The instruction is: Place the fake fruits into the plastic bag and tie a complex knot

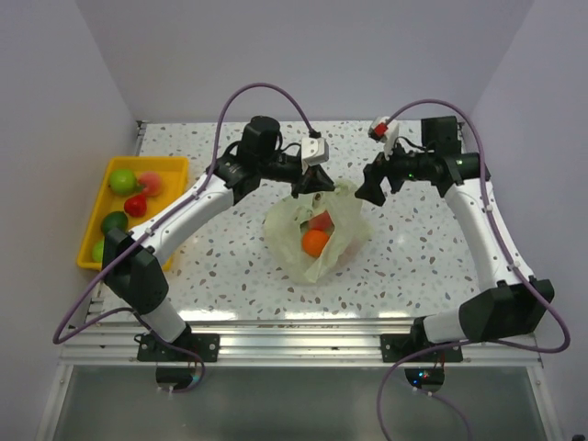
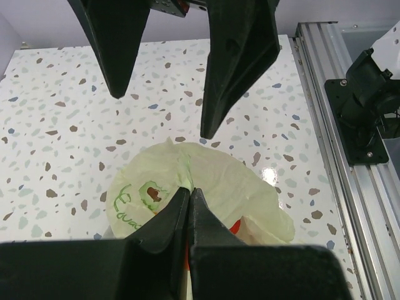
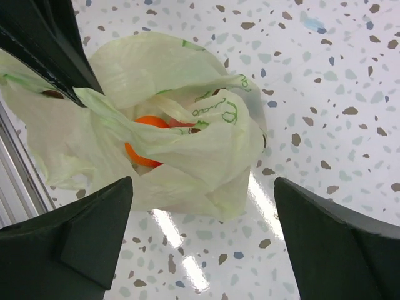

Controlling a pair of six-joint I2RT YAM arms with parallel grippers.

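The plastic bag [image 1: 317,234] lies mid-table between the two grippers. Its longer side runs roughly from the far edge toward the near edge, and its open, crumpled mouth is at the far end, pulled upward. Inside, an orange fruit [image 1: 315,243] shows through the pale green film, with something red beside it. Well apart at the left edge, more fake fruits [image 1: 122,180], green and red, sit in a yellow tray [image 1: 175,170]. The left arm [image 1: 184,216] rises from its base and reaches diagonally inward. The left gripper [image 1: 312,188] points nearly sideways over the bag's far rim with its jaws pinched together on a fold of the plastic, as its wrist view shows [image 2: 189,195]. The right arm [image 1: 487,230] bends up along the right side and turns inward. The right gripper [image 1: 370,188] sits just beside the bag's far right corner with its jaws spread wide and nothing between them, the bag lying below [image 3: 203,181]. The table [image 1: 230,266] is white terrazzo with grey and brown flecks and glares near the front, where an aluminium rail [image 1: 294,331] carries the bases. Plain pale walls [image 1: 294,55] enclose it.
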